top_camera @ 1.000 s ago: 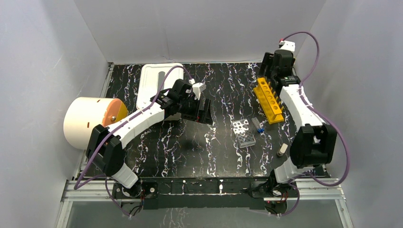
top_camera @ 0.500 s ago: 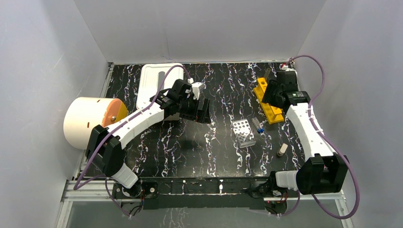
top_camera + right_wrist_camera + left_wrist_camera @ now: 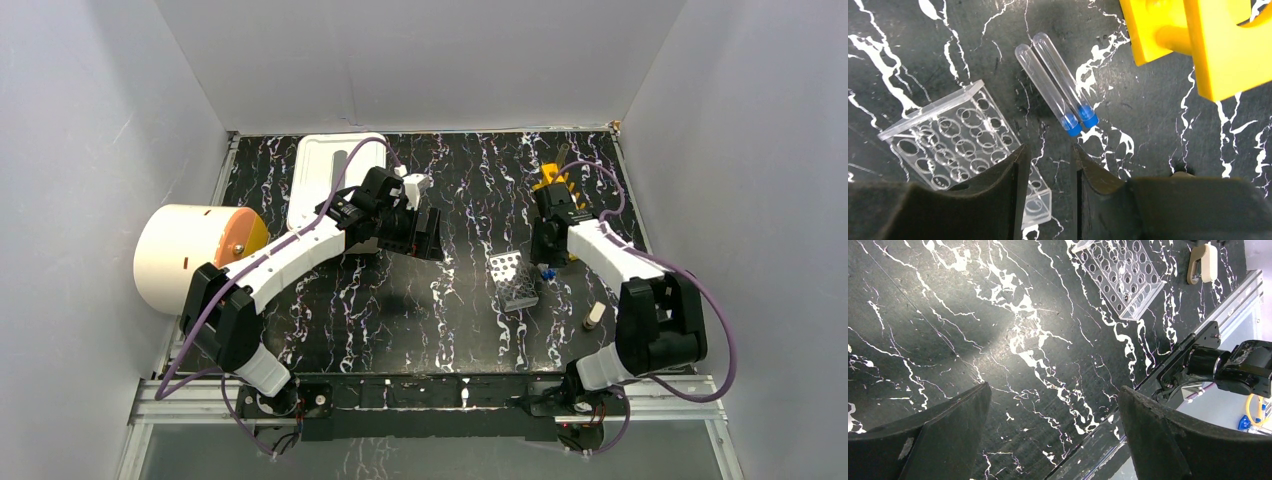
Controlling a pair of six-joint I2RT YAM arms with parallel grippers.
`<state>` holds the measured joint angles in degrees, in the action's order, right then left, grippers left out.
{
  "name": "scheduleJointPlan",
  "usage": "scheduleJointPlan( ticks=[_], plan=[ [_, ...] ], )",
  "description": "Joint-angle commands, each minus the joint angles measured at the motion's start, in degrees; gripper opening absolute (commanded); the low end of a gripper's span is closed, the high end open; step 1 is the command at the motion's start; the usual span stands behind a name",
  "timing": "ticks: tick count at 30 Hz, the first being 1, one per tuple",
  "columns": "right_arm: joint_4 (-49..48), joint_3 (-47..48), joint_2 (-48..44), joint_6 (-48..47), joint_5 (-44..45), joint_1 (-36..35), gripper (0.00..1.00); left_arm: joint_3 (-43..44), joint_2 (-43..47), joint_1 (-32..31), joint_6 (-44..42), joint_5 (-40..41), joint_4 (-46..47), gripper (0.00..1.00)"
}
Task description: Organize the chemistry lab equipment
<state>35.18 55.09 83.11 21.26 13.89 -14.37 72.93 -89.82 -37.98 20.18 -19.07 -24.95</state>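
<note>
Two clear vials with blue caps [image 3: 1055, 92] lie side by side on the black marbled table, between a clear perforated rack [image 3: 955, 145] and the yellow holed tube rack [image 3: 1198, 35]. My right gripper [image 3: 1050, 155] hovers just short of the blue caps, jaws a little apart with nothing between them. In the top view it [image 3: 545, 250] sits over the vials [image 3: 546, 271], next to the perforated rack [image 3: 512, 280]; the yellow rack [image 3: 553, 176] is mostly hidden behind the arm. My left gripper [image 3: 432, 235] is wide open and empty above mid-table [image 3: 1053, 390].
A big cream cylinder with an orange end [image 3: 185, 255] lies at the left edge. A white tray [image 3: 330, 175] sits at the back left. A small cream piece [image 3: 593, 316] lies near the right front; it also shows in the left wrist view [image 3: 1204, 262], beside the rack [image 3: 1120, 275].
My right arm has swung from the back right corner, forward and left past the yellow rack, down over the vials. The left arm has not moved.
</note>
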Motion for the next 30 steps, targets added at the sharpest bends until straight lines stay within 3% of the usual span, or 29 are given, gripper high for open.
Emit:
scheduleJointPlan(
  ticks=[1, 7, 30],
  plan=[
    [-6.9, -0.9, 1.6, -1.8, 2.5, 0.1, 0.43, 2.5, 0.6, 0.2, 0.4, -2.4, -1.3, 0.98],
    [-9.6, -2.4, 5.3, -1.2, 3.2, 0.1, 0.36, 2.8, 0.0, 0.2, 0.9, -3.4, -1.4, 0.98],
    [-14.7, -2.4, 9.3, -4.7, 2.6, 0.1, 0.37, 4.9, -1.6, 0.2, 1.3, -4.0, -3.5, 0.98]
  ],
)
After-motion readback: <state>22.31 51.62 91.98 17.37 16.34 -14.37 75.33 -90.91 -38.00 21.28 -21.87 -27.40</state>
